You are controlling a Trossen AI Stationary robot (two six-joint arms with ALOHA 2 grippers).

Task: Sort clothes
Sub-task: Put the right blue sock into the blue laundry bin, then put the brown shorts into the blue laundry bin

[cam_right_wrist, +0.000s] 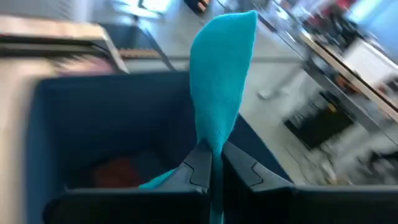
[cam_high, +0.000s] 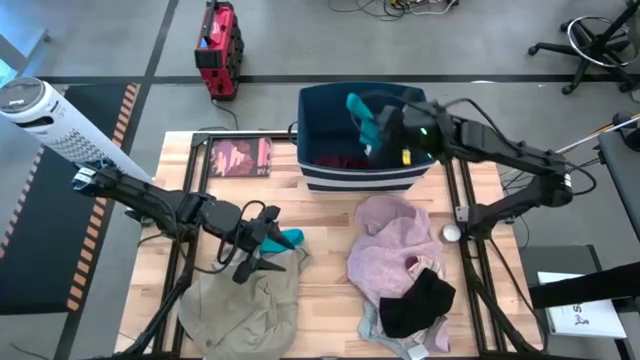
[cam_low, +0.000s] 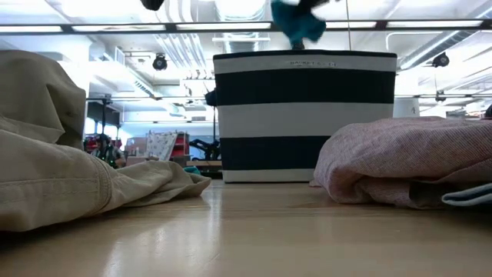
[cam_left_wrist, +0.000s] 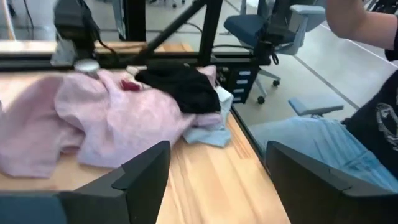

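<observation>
My right gripper is shut on a small teal piece above the open navy-and-white striped bin. The teal piece also shows above the bin's rim in the low view. A maroon piece lies inside the bin. My left gripper is open and empty over the upper edge of the large beige garment, beside another small teal piece. The mauve-pink garment lies spread on the table at the right, with a black piece on its near end. My right gripper pinches the teal piece between its two fingers, near one end. Most of the cloth stands out beyond the fingertips, and a short tail trails beside one finger. The arm comes from the table's right. The piece is lifted clear, over the bin's opening.
A flat dark-red booklet lies at the far left beside the bin. A pale grey-blue piece lies under the black one at the near right. A small white ball sits by the mauve-pink garment. A person sits beyond the table's near edge.
</observation>
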